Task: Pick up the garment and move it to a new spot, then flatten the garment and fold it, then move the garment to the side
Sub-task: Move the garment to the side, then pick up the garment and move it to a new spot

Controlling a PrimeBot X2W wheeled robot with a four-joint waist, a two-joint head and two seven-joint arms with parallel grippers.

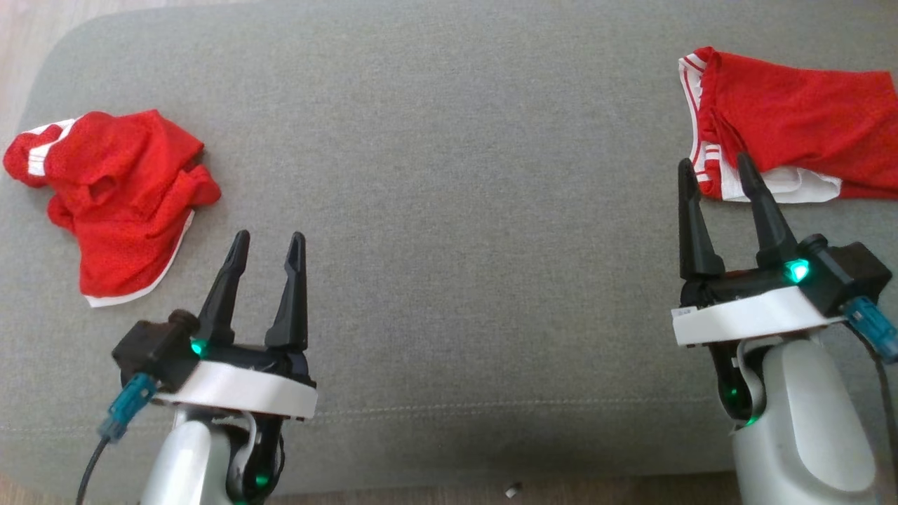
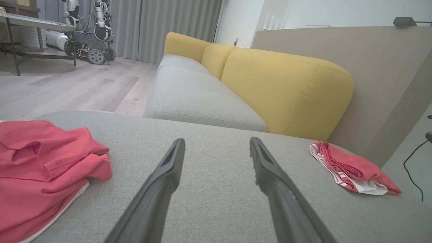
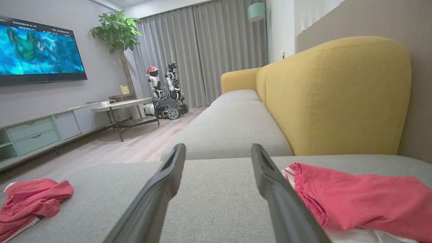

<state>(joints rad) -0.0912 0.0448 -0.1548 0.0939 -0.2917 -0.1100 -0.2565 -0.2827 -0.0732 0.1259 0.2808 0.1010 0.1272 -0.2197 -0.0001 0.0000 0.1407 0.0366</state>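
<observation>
Two red garments with white trim lie on a grey cushion (image 1: pixel 449 175). A crumpled garment (image 1: pixel 119 196) sits at the left, also seen in the left wrist view (image 2: pixel 44 172) and the right wrist view (image 3: pixel 30 199). A folded garment (image 1: pixel 786 126) rests at the far right (image 2: pixel 351 168) (image 3: pixel 364 202). My left gripper (image 1: pixel 270 245) hovers open just right of the crumpled one, with nothing between its fingers (image 2: pixel 162 189). My right gripper (image 1: pixel 715 172) stands open at the folded garment's near left edge, its fingers (image 3: pixel 270 182) bare.
The grey cushion's front edge (image 1: pixel 449 484) runs below my arms, with wooden floor beyond. A yellow sofa back (image 2: pixel 287 87) and grey seat lie past the cushion. Another robot (image 3: pixel 165 91), a table (image 3: pixel 121 104) and a TV (image 3: pixel 37 50) stand further off in the room.
</observation>
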